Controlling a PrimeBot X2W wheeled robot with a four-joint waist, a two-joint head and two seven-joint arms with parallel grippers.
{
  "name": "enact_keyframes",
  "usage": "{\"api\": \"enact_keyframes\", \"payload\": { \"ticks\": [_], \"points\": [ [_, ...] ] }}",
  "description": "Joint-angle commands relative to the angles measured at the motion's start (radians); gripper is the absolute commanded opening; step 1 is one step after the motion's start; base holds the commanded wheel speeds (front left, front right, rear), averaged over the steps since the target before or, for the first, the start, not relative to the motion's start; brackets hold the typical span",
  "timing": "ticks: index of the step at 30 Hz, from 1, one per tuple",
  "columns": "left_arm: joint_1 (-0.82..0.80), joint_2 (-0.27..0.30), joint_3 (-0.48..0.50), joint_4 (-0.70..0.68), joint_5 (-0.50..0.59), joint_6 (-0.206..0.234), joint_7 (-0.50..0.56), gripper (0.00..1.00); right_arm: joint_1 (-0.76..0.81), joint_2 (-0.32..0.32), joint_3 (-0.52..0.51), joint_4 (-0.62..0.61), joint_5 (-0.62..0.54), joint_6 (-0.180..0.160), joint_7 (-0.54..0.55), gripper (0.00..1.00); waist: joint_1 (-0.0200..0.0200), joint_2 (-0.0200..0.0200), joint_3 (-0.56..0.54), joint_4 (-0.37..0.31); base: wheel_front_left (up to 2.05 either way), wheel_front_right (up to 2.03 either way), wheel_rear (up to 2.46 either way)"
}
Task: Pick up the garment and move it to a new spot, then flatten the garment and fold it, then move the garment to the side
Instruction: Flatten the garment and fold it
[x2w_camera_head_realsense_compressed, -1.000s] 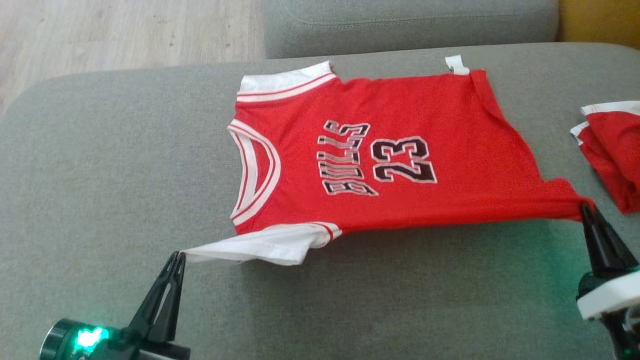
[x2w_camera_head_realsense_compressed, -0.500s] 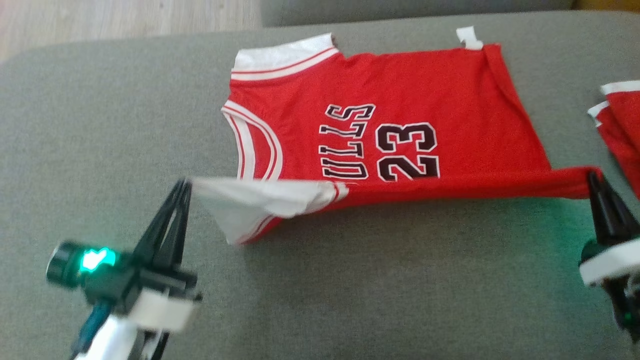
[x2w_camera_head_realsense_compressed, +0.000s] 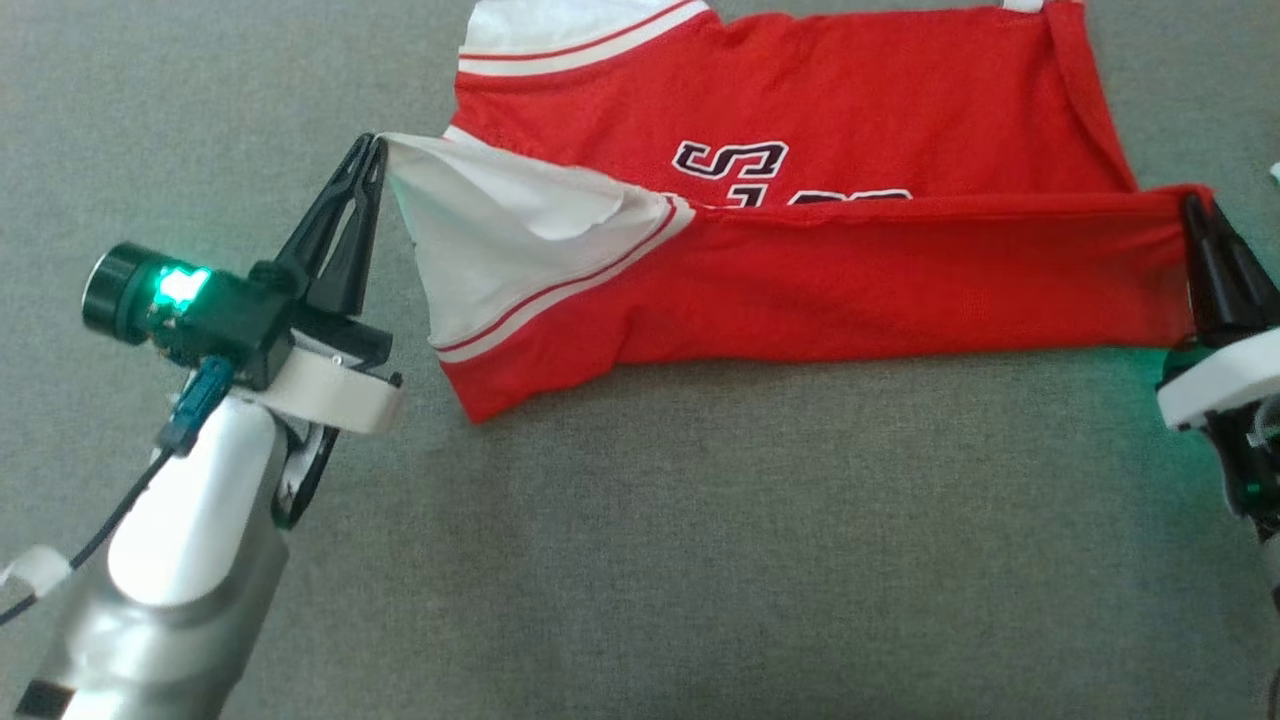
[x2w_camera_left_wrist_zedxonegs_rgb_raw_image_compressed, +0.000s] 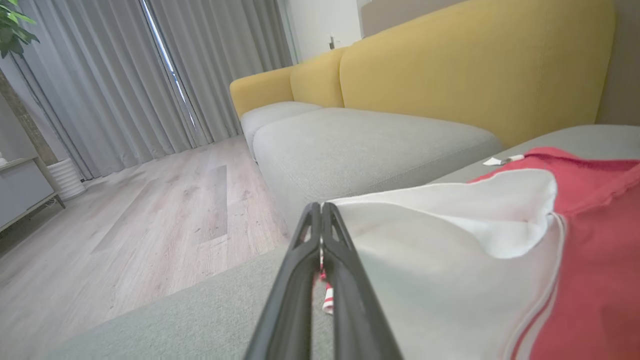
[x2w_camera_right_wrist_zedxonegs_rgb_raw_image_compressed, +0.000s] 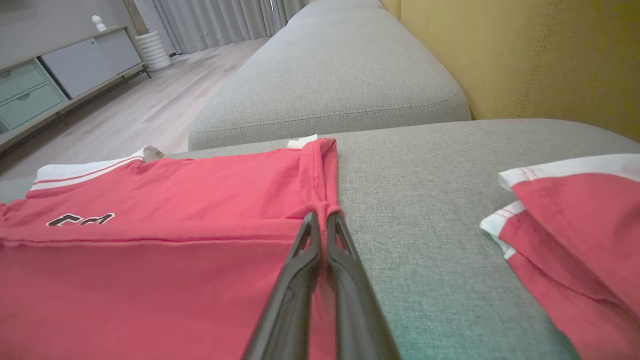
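The garment (x2w_camera_head_realsense_compressed: 820, 260) is a red jersey with white sleeves and dark lettering, lying on the grey sofa cushion (x2w_camera_head_realsense_compressed: 700, 520). Its near long edge is lifted and folded over the lower half, covering most of the print. My left gripper (x2w_camera_head_realsense_compressed: 372, 145) is shut on the white sleeve corner (x2w_camera_left_wrist_zedxonegs_rgb_raw_image_compressed: 440, 235) at the left. At the right end my right gripper (x2w_camera_head_realsense_compressed: 1190, 205) is shut on the red hem corner (x2w_camera_right_wrist_zedxonegs_rgb_raw_image_compressed: 322, 205). The cloth is stretched taut between the two grippers.
A second folded red and white garment (x2w_camera_right_wrist_zedxonegs_rgb_raw_image_compressed: 575, 225) lies on the cushion to the right. Beyond are another grey seat (x2w_camera_right_wrist_zedxonegs_rgb_raw_image_compressed: 330, 80), a yellow sofa back (x2w_camera_left_wrist_zedxonegs_rgb_raw_image_compressed: 475, 65), wooden floor (x2w_camera_left_wrist_zedxonegs_rgb_raw_image_compressed: 140, 220) and curtains (x2w_camera_left_wrist_zedxonegs_rgb_raw_image_compressed: 125, 75).
Both grippers have carried the near edge away from me, over the jersey, so the fold now covers the number and most of the lettering. The head camera has tilted down.
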Motion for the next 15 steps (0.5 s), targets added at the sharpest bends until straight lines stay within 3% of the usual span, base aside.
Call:
{"api": "enact_keyframes", "payload": {
  "ticks": [1,2,3,5,15],
  "points": [
    [-0.048,0.024,0.030,0.009,0.013,-0.004,-0.013,0.00,-0.015,-0.021,0.021,-0.004,-0.006,-0.001,-0.013,0.00,-0.0004,0.0000,0.010,0.000,0.00,0.00,0.00],
    [-0.059,0.019,0.031,0.030,0.013,-0.004,-0.015,0.00,-0.023,-0.019,0.027,0.006,-0.006,-0.001,-0.019,0.22,-0.0004,0.0000,0.011,-0.001,0.00,0.00,0.00],
    [-0.066,0.011,0.032,0.047,0.007,-0.008,-0.017,0.10,-0.030,-0.017,0.031,0.016,-0.005,-0.001,-0.025,1.00,-0.0004,0.0000,0.012,-0.001,0.00,0.00,0.00],
    [-0.071,0.001,0.035,0.072,0.001,-0.013,-0.019,1.00,-0.039,-0.010,0.040,0.036,-0.005,-0.001,-0.039,1.00,-0.0004,0.0000,0.010,-0.005,0.00,0.00,0.00],
    [0.138,-0.093,0.085,0.067,-0.099,0.049,-0.010,1.00,0.028,0.031,0.038,0.039,0.016,-0.001,-0.089,1.00,-0.0004,0.0000,-0.049,-0.026,0.00,0.00,0.00]
  ]
}}
